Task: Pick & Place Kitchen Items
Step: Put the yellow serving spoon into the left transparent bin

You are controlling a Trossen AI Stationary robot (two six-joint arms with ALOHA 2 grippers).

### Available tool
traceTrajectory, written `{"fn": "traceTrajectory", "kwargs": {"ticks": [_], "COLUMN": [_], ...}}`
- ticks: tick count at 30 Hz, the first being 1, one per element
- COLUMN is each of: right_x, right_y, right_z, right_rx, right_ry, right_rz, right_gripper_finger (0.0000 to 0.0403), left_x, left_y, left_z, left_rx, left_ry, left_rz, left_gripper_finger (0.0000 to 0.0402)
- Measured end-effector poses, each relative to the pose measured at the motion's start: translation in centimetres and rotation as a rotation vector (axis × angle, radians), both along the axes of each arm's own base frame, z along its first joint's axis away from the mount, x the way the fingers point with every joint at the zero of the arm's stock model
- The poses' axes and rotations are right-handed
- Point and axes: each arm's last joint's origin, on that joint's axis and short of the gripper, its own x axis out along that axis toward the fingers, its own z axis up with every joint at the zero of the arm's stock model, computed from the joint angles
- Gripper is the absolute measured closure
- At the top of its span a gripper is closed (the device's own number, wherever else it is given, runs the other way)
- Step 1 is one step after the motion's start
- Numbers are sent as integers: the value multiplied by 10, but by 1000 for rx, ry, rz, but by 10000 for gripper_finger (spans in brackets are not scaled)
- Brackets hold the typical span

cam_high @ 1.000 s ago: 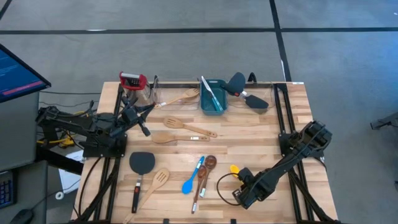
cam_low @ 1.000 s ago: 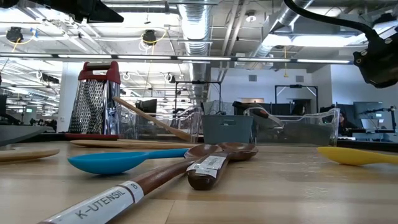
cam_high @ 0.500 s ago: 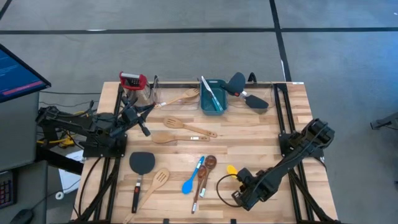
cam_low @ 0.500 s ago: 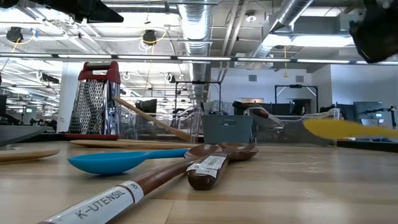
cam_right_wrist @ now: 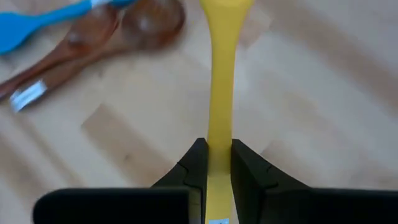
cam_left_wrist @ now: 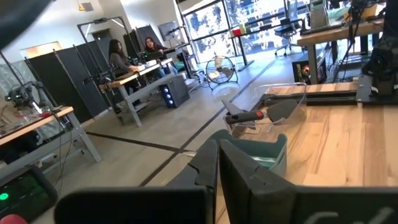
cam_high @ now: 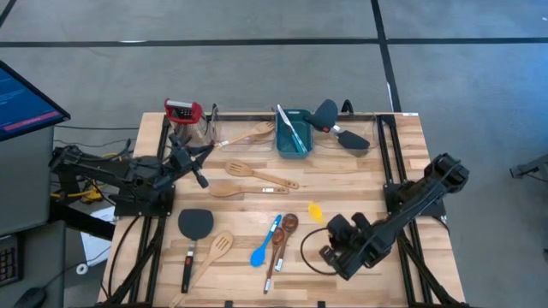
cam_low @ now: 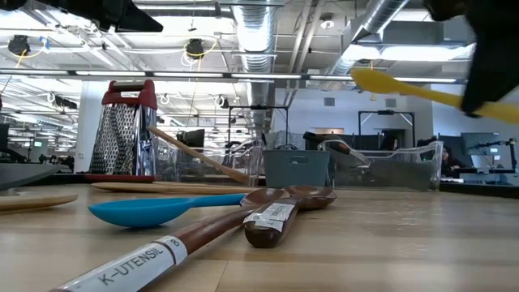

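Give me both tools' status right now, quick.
Left tool: shut, holding nothing, waiting at the table's left edge.
Right tool: shut on the yellow spoon, lifted off the table.

Bare worktop (cam_high: 351, 175) lies open between the right gripper (cam_high: 336, 229) and the back row. Ahead, the teal tub (cam_high: 293, 133) and clear bin (cam_high: 355, 128) stand along the rear edge. To its left, the brown spoons (cam_high: 281, 241) and blue spoon (cam_high: 264, 244) crowd the front centre.
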Motion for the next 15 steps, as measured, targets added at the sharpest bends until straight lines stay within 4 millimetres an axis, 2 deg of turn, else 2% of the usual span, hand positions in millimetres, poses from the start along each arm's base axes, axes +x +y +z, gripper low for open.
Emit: {"fn": "traceTrajectory", "kwargs": {"ticks": [7, 15], "right_x": [14, 35], "right_y": [-21, -48], "right_z": [3, 11], "right_rx": [-232, -577], "right_ry": [-42, -138], "right_rz": [60, 75], "right_gripper_finger": [367, 367], "left_x": [7, 13], "left_y": [-1, -3], "left_z": [-4, -10], "left_rx": [5, -28], "left_ry": [33, 40], "left_rz": [0, 2], "left_gripper_finger": [398, 398]}}
